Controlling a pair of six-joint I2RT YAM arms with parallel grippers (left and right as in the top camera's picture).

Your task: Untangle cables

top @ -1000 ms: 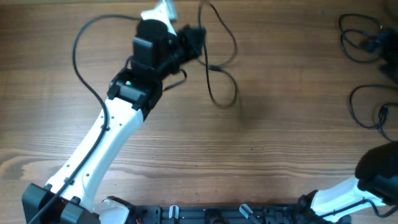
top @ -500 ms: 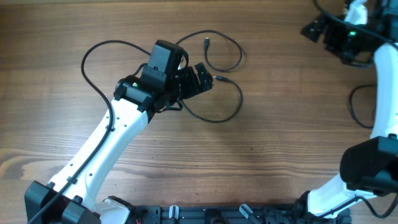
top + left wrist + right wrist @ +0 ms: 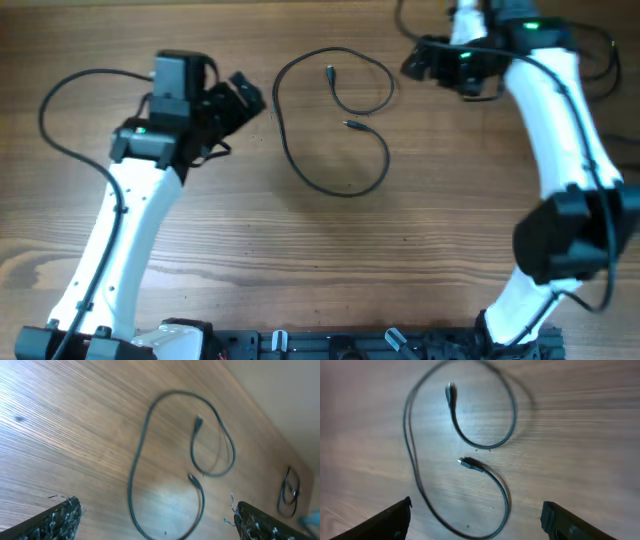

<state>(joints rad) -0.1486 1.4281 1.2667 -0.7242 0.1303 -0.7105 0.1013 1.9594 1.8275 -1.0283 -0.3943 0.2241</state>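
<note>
Looking down from overhead, I see one thin black cable [image 3: 288, 150] lying flat on the wooden surface [image 3: 450, 220] in an open, S-like curl between my two arms, touching neither. Its upper plug [image 3: 330, 72] sits inside the top loop and its lower plug [image 3: 350, 125] lies just below it, the two ends near each other but apart. I find no place where the cord crosses itself, so I judge this one free of knots. My left hand [image 3: 243, 98] hovers to the left of the curl with its fingers spread wide and nothing between them. My right hand [image 3: 420, 62] hangs off the upper right of the curl, open slightly less wide, and empty, and both wrist views look straight at the cord. A second coil [image 3: 290, 491] shows small at the far edge of the left wrist view, too small for me to read its tangles. I expect the cord to be very light and limp, sliding and trailing after whatever point I lift, with just enough stiffness to hold its curves. It lies so low that a pinch mid-length could slip off, so I would take hold just behind a plug, where it is thicker and firmer.
</note>
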